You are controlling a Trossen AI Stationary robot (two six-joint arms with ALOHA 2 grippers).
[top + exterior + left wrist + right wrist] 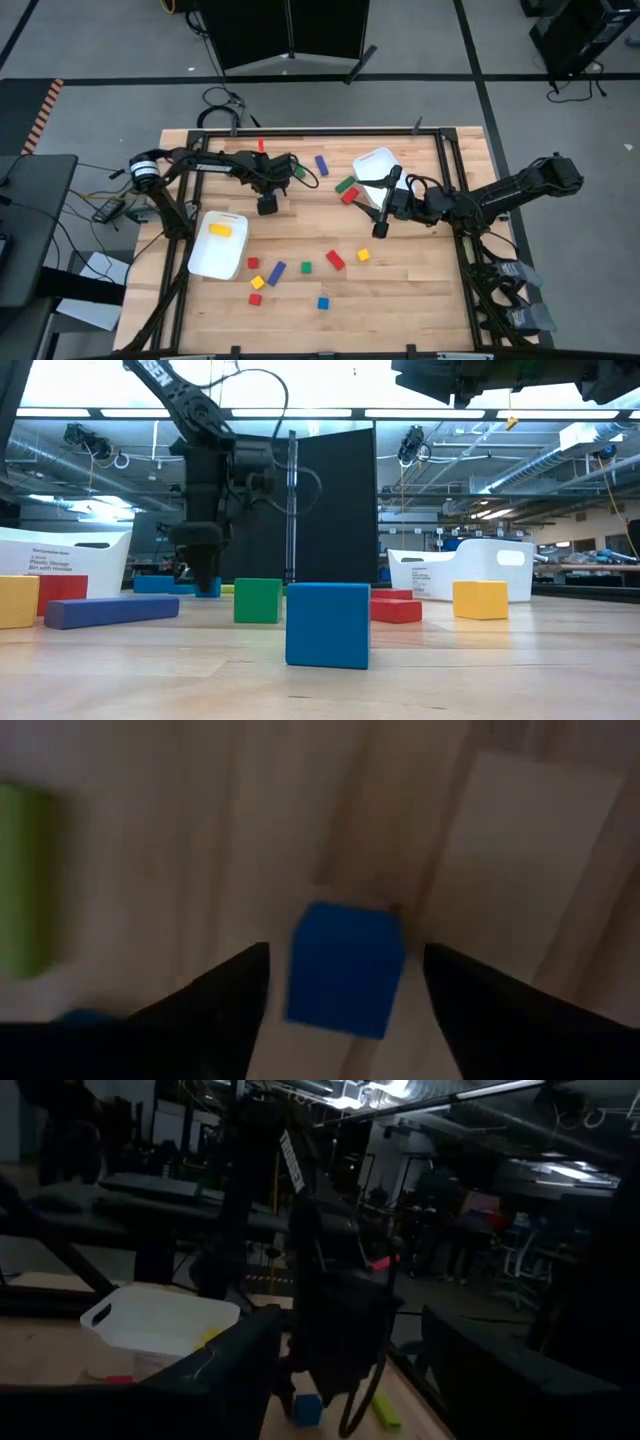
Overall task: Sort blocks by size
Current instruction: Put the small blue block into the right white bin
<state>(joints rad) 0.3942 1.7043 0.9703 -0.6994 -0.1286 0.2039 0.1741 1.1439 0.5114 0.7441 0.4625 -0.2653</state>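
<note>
One yellow wooden block [221, 229] lies in the white plastic tray on the left [200, 262]. Beside it, the left gripper [345, 982] hangs fingers spread around a small blue wooden cube [345, 967] on the table. Loose blocks [305, 268] dot the middle, so most sorting remains. Right gripper [381, 230] waits spread, empty, by the other white tray [378, 160].
</note>
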